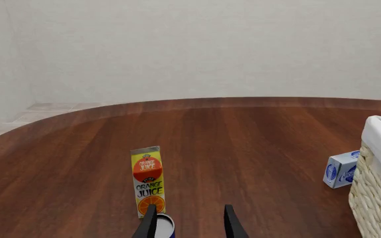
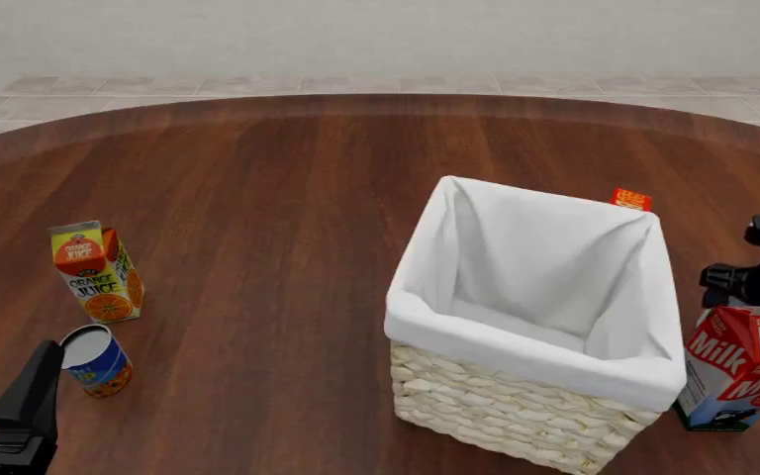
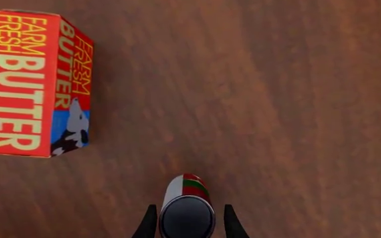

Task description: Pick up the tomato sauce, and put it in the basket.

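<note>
Right wrist view looks straight down on the dark wooden worktop [image 3: 277,99], where the tomato sauce can [image 3: 186,208] stands between the two black fingers of the right gripper [image 3: 187,225]. The jaws sit close against its sides, though whether they actually press on it cannot be told. A red butter box [image 3: 41,84] lies flat on the wood, apart from the can.

From the front, the right gripper [image 2: 750,262] is partly seen just beyond the milk carton [image 2: 743,371], right of the big wicker basket [image 2: 513,406]. The can itself is hidden there, so it is outside the basket, on the worktop behind the milk. A corner of the butter box [image 2: 631,199] peeks over the basket's far rim.

On the left, the left gripper [image 1: 189,225] hangs with its jaws apart and nothing between them, near a blue-and-orange can [image 2: 96,361] and an upright orange juice carton [image 2: 96,272]. A small blue-and-white carton [image 1: 343,169] sits beside the basket [image 1: 376,193] in the left wrist view.
</note>
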Tool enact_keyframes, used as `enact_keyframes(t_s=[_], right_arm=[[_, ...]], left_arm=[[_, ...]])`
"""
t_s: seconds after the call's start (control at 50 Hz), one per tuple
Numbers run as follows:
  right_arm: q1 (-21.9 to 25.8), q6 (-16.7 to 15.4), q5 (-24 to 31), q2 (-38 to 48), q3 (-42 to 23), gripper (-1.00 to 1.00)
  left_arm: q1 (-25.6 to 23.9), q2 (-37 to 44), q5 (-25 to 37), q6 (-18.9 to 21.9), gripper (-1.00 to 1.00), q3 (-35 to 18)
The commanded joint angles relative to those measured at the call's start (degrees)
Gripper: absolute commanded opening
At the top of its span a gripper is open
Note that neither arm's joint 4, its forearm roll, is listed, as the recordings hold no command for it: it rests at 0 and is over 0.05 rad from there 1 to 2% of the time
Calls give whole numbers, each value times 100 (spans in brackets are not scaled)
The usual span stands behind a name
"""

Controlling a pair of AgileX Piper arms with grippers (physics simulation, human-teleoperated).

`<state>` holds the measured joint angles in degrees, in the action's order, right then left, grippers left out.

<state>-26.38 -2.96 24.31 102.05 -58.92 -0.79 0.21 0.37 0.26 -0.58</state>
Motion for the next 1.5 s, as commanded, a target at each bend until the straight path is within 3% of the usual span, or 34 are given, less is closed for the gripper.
enact_keyframes(t_s=[0.02, 0.2, 0.22, 0.66, 1.5], right_arm=[[2, -9, -106, 120, 36, 100], [46, -15, -124, 147, 16, 100], [28, -21, -125, 136, 6, -100], [175, 102, 164, -467, 110, -100], [527, 181, 1825, -2590, -566, -100]], left_arm=[[-1, 0, 0, 1, 100, 0], [0, 1, 1, 0, 100, 0], [0, 0, 0, 1, 100, 0], [0, 0, 0, -1, 100, 0], [-1, 0, 0, 0, 100, 0]])
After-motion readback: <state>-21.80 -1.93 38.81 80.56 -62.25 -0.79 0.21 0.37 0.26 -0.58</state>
